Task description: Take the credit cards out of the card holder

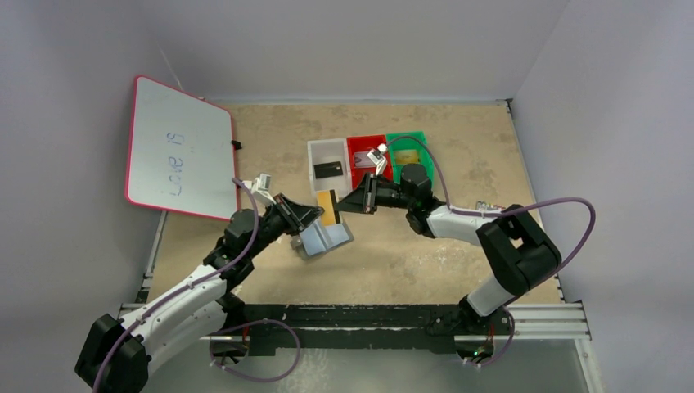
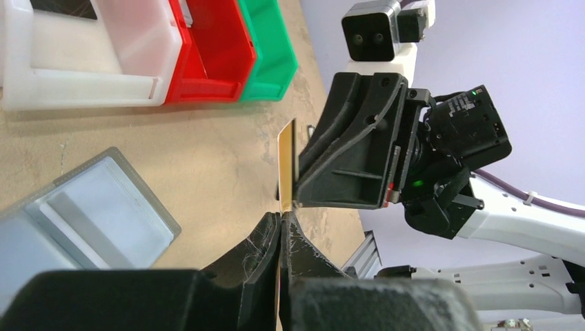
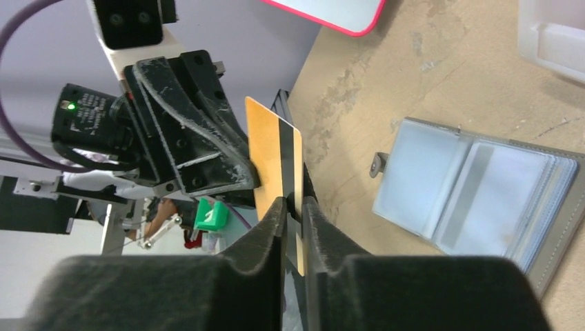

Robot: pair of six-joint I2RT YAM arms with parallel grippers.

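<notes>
Bright, even light; soft shadows.

The card is coloured gold-yellow with a black stripe, the card holder grey with bluish pockets. A white tray, red tray and green tray are seen.

Gold card level, holder open (on tbl)

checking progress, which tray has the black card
The white tray, leftmost of three, with the black card flat inside; the red tray and green tray sit right of it.
</notes>
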